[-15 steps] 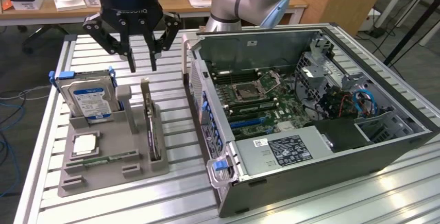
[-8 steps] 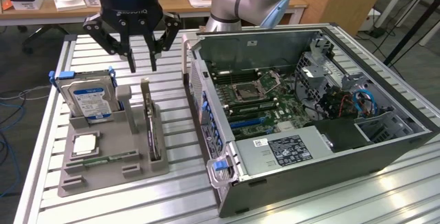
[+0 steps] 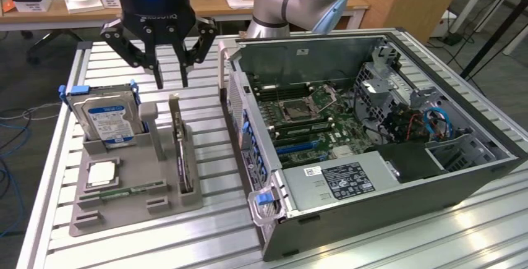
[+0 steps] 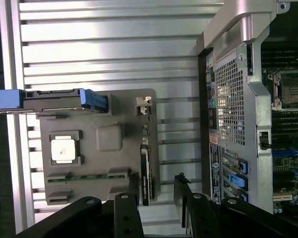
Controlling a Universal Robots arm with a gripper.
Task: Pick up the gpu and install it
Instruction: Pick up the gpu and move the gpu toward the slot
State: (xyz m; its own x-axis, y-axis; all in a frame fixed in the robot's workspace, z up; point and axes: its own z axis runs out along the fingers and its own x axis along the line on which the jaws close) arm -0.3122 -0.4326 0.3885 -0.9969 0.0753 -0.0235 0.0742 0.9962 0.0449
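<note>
Two dark fingers of the gripper (image 3: 172, 78) stand spread apart, grasping nothing, in the upper left of the exterior view, above the gpu (image 3: 180, 151). The gpu stands on edge in the grey holder (image 3: 123, 210), left of centre, between the blue-labelled hard drive (image 3: 103, 117) and the open computer case (image 3: 412, 201).

ROBOTIQ lettering, upright, on end effector (image 3: 172, 85) housing; other labels illegible

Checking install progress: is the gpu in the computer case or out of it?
Out. The gpu stands on edge in the grey holder beside the case, with the open gripper above it.
</note>
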